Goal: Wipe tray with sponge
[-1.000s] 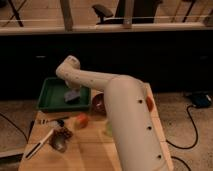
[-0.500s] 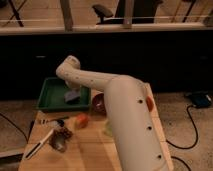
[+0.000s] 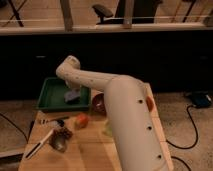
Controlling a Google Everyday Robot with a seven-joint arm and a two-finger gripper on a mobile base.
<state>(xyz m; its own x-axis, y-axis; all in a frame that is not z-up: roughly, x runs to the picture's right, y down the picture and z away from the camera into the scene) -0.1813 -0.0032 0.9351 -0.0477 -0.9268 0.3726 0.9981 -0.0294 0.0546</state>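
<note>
1. Sponge and gripper meet inside the green tray: the grey-blue block lies on the tray floor toward its right half, and your gripper comes down onto it from the elbow above. Whether it is clenched on the block or only resting there, you cannot tell.
2. Compared with a second ago, almost nothing has shifted: the arm, gripper and sponge all sit where they were. Judge that as a pause or a very slow stroke; most of the tray floor looks not yet covered.
3. Your open room lies to the left, where bare green floor runs from the sponge to the left rim. The right rim is close beside the sponge, so a stroke that way is likely to ride up the wall.
4. Just beyond that right rim sits the reddish-brown bowl, partly hidden by the arm; keep sweeps away from it.
5. In front of the tray, the small orange object and the utensils lie on the wooden table, near the front rim but apart from it.
</note>
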